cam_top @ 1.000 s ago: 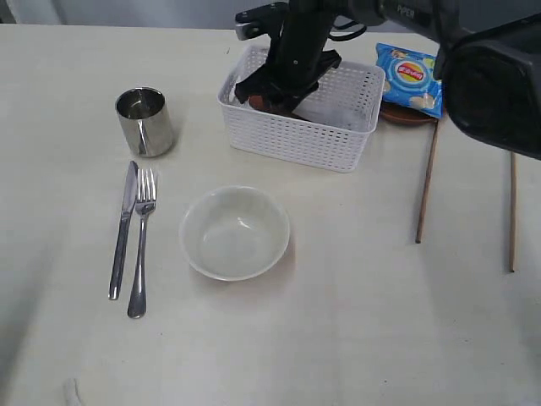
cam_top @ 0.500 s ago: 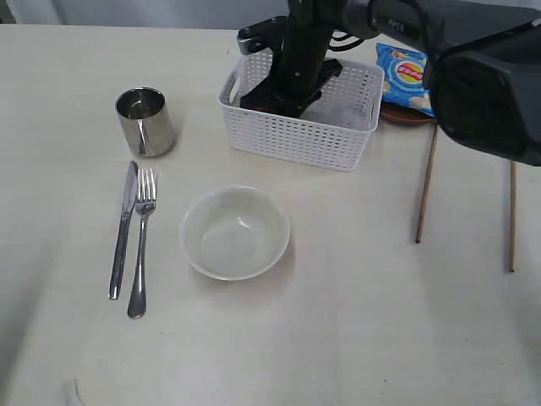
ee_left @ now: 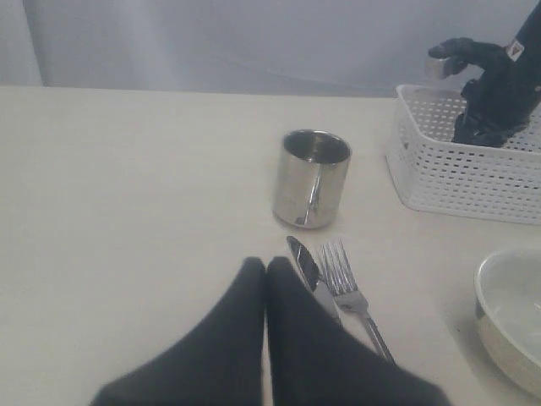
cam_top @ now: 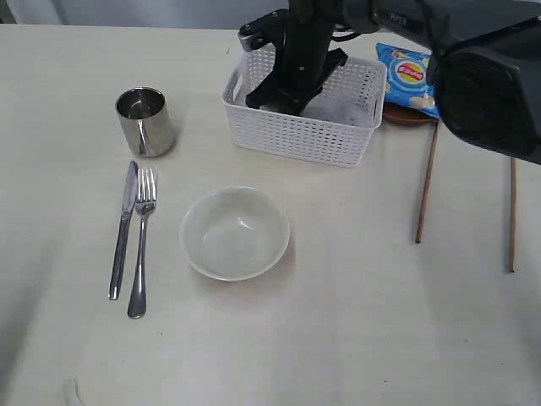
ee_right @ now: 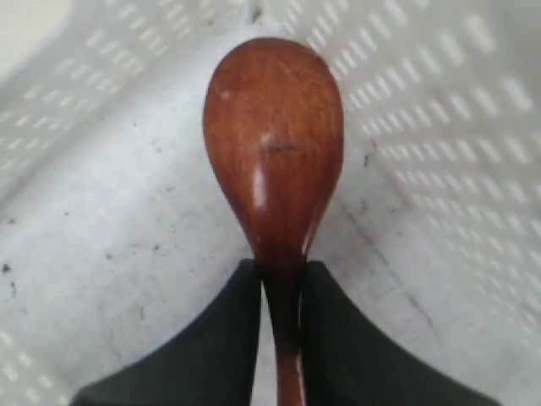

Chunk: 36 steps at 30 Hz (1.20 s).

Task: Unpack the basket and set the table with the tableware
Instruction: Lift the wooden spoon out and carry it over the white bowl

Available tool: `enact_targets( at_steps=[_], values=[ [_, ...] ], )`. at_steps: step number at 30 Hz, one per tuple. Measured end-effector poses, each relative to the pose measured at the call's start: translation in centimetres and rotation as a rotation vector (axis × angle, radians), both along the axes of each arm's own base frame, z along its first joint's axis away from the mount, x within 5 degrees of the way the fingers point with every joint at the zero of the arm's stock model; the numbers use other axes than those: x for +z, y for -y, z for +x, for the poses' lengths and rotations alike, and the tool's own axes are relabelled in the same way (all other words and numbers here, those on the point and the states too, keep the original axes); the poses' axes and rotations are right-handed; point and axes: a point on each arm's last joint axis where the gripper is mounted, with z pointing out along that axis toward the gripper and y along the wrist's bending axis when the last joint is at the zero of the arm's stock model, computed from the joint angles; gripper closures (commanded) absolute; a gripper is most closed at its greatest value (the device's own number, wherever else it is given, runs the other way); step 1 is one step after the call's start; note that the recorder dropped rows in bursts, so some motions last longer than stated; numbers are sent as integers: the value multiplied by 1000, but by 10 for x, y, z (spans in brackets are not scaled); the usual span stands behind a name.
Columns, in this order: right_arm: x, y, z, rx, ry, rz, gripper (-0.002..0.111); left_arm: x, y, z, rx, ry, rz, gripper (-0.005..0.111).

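Observation:
The white basket (cam_top: 296, 135) stands at the back of the table (cam_top: 355, 338). My right gripper (cam_top: 275, 97) reaches down inside it. In the right wrist view that gripper (ee_right: 281, 283) is shut on the neck of the reddish-brown wooden spoon (ee_right: 275, 144), whose bowl lies on the basket floor. The steel cup (cam_top: 144, 121), knife (cam_top: 123, 228), fork (cam_top: 141, 241) and cream bowl (cam_top: 235, 233) are laid out on the table. My left gripper (ee_left: 266, 269) is shut and empty, held well above the table.
A blue chip bag (cam_top: 409, 76) lies on a dark-brown plate (cam_top: 406, 116) right of the basket. Two brown chopsticks (cam_top: 427, 182) (cam_top: 511, 211) lie apart at the right. The right arm's dark bulk (cam_top: 490, 85) fills the top right corner.
My right gripper has gone down into the basket and its jaws have closed on the spoon's neck. The basket has shifted slightly. The left gripper's earlier state is not shown.

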Motion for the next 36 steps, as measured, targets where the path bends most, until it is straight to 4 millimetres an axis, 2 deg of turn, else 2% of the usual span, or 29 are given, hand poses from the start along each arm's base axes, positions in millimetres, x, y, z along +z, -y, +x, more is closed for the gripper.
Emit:
enact_targets(
  at_steps=[1,2,5,10,12,18,23,27,30,36],
  values=[
    [7,0,1,2,18,2,109,0,0,0,0,0,0,107],
    [25,1,1,1,52,17,109,0,0,0,0,0,0,107],
    [60,2,-1,4,116,50,109,0,0,0,0,0,0,107],
    [69,6,-7,1,77,29,109,0,0,0,0,0,0,107],
    [81,8,-12,-1,64,25,109,0,0,0,0,0,0,107],
    [146,10,-36,29,84,160,109,0,0,0,0,0,0,107],
    [182,14,-64,66,99,226,109,0,0,0,0,0,0,107],
    [188,20,-85,66,67,225,109,0,0,0,0,0,0,107],
    [181,27,-106,63,2,215,109,0,0,0,0,0,0,107],
    [168,35,-168,116,-113,166,109,0,0,0,0,0,0,107]
  ],
)
